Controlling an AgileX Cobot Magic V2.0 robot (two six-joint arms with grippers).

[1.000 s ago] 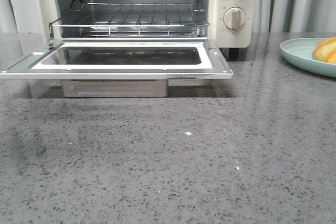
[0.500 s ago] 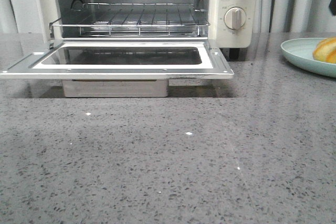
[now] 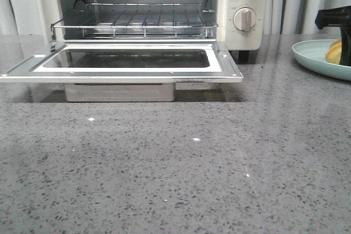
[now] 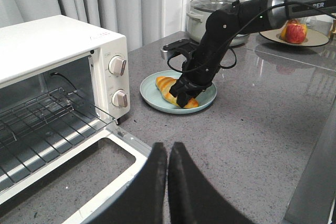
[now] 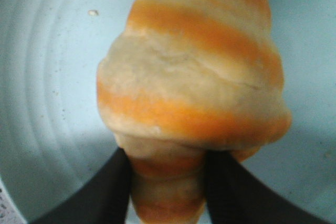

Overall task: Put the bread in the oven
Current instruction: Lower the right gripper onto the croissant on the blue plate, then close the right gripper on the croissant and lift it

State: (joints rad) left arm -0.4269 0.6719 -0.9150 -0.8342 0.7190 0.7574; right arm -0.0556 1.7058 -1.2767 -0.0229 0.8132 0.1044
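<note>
Front view: the cream-white toaster oven [image 3: 164, 26] stands with its glass door [image 3: 126, 61] dropped flat and the wire rack [image 3: 134, 20] bare. At the far right edge the black right gripper [image 3: 341, 47] hangs at the pale green plate [image 3: 312, 56], masking part of the golden-orange striped croissant roll [image 3: 333, 52].

Left wrist view: the left gripper [image 4: 168, 182] hovers near the door with its 2 fingers pressed together, holding nothing. Across the counter, the right arm [image 4: 231, 24] has its claw down on the roll's near end, on the plate just beside the oven.

Right wrist view: 2 dark fingers [image 5: 107, 192] flank the roll's tapered tip, narrow and apparently touching it; whether they're truly clamped, I can't tell. Glossy crust, orange bands over cream stripes. The risk I see: a grip that far out on a slick taper could let the roll pivot or slide free on the lift.
</note>
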